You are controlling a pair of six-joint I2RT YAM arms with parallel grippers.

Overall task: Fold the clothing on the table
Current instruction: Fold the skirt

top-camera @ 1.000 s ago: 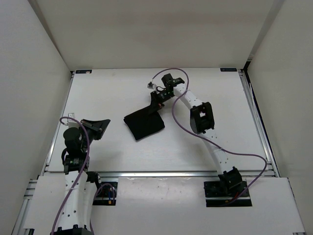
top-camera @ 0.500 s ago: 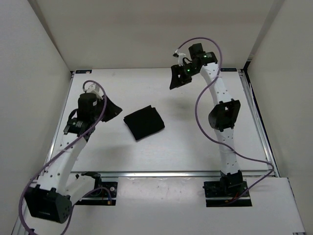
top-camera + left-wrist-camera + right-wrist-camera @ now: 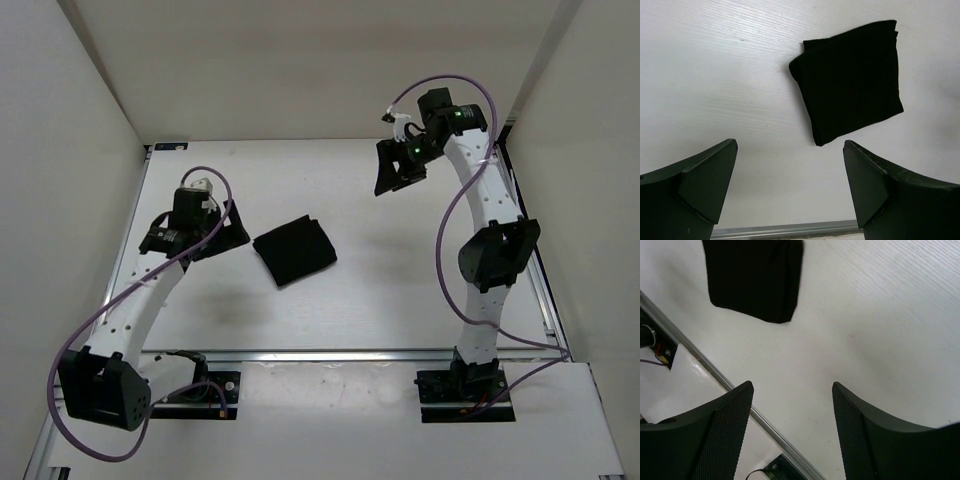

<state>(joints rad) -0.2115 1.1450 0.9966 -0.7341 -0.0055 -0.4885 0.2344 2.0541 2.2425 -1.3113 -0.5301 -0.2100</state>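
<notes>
While it lay as a compact, roughly square folded packet, the black clothing (image 3: 294, 251) sat flat on the white table (image 3: 400, 300), a little left of centre, in the same spot as half a second before. A second earlier the right gripper (image 3: 396, 172) had been down at the garment's far corner; it had since risen and swung off toward the far right of the table, well apart from the fabric. Its jaws stood parted with nothing between them, and its wrist camera looked down past the gap (image 3: 792, 387) at the clothing (image 3: 752, 277) lying untouched.

The left arm, already reached out a second before, had stayed out, so that the left gripper (image 3: 200, 233) hung near the packet's left side. Its fingers were spread wide and empty (image 3: 789, 145), with the clothing (image 3: 850, 80) ahead of them and apart.

The tabletop was matte white with a faint grain, edged by silver rails (image 3: 300, 354). Plain white walls (image 3: 60, 150) closed in the left, far and right sides. Purple cables (image 3: 90, 330) looped along both arms, and nothing lay over the garment.
</notes>
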